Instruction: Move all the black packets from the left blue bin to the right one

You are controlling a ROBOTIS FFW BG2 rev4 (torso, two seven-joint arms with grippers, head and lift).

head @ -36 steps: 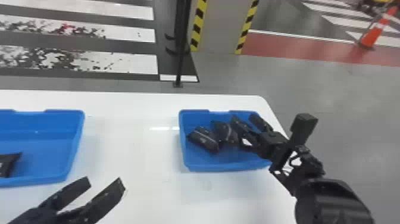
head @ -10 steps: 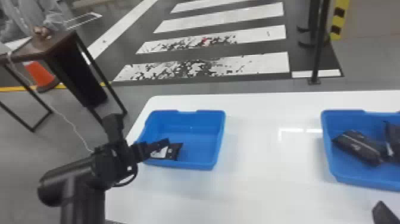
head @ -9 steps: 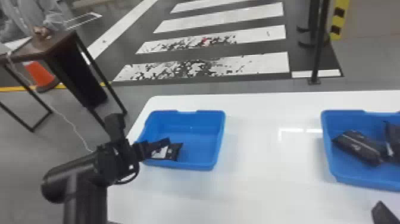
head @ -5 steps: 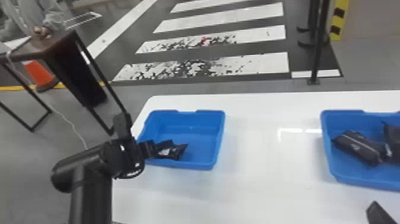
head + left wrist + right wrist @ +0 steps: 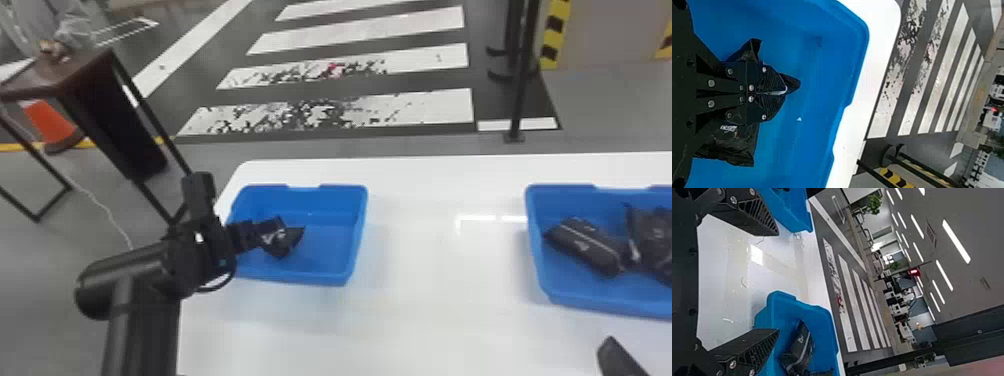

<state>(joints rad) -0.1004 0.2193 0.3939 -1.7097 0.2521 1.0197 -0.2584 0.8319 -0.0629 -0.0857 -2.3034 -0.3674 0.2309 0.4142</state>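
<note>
My left gripper [image 5: 785, 92] is clamping a black packet [image 5: 732, 145] inside the left blue bin [image 5: 327, 250], where I am seeing no other. At least two black packets [image 5: 587, 247] are already lying in the right blue bin [image 5: 590, 299], so I am judging the job nearly done, this transfer remaining. My right gripper [image 5: 777, 281] is hanging near them, fingers apart.

Head: high, downward; left wrist: close, into bin [image 5: 815, 58]; right: farther, outward; shared: table [image 5: 425, 305]
</note>
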